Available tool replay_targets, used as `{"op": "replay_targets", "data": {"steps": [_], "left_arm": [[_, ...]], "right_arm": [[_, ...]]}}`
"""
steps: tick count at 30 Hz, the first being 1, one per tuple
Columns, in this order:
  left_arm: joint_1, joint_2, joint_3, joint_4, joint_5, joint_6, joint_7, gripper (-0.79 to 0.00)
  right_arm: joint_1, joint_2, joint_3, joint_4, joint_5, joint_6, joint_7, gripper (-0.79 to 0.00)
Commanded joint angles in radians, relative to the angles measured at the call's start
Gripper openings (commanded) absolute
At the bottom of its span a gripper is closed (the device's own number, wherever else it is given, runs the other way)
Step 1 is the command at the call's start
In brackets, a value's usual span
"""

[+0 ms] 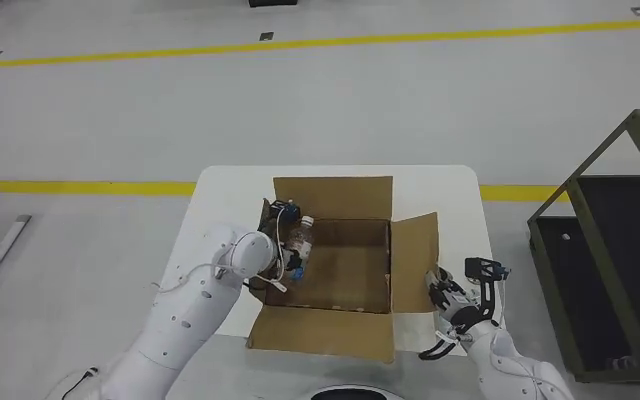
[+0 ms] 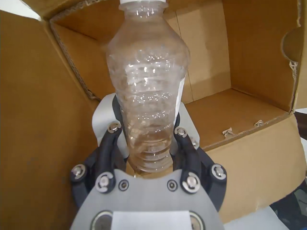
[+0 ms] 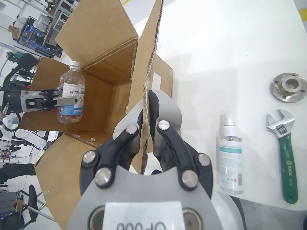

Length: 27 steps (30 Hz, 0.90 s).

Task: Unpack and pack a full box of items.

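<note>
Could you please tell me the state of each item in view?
Cardboard box: open, flaps up.
Bottle: capped, held over box.
Left gripper: shut on bottle.
Right gripper: shut on box flap.
Spray bottle: lying on table.
Wrench: lying flat on table.
Flange: lying flat on table.

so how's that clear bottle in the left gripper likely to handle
The clear bottle shows no obvious liquid line, so it is probably light. Its thin ribbed wall may dent under the squeeze of the left gripper. Smooth plastic, gripped on the lower half, so it could slip or tilt.
</note>
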Motion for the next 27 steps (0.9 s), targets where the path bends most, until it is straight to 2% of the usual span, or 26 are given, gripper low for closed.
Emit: {"op": "replay_targets", "data": {"steps": [1,8,18,21,27], "left_arm": [[-0.003,-0.004,0.015,0.02,0.004,0.004,0.01,-0.785],[-0.01,-0.027,0.059,0.093,-0.063,0.038,0.049,-0.785],[-0.01,-0.027,0.059,0.093,-0.063,0.038,0.049,-0.785],[0.003,-0.026,0.069,0.121,-0.024,0.039,0.09,-0.785],[-0.016,-0.053,0.121,0.192,-0.038,0.073,0.157,-0.785]], "right_arm": [[-0.001,0.0,-0.001,-0.002,-0.002,-0.002,0.002,-0.785],[-0.005,0.001,-0.008,-0.005,-0.008,-0.003,0.003,-0.785],[-0.002,0.002,-0.002,0.002,0.012,0.0,0.011,-0.785],[-0.002,0.003,-0.001,0.003,0.021,-0.007,0.018,-0.785],[-0.008,0.004,0.005,-0.001,0.027,-0.011,0.019,-0.785]]}}
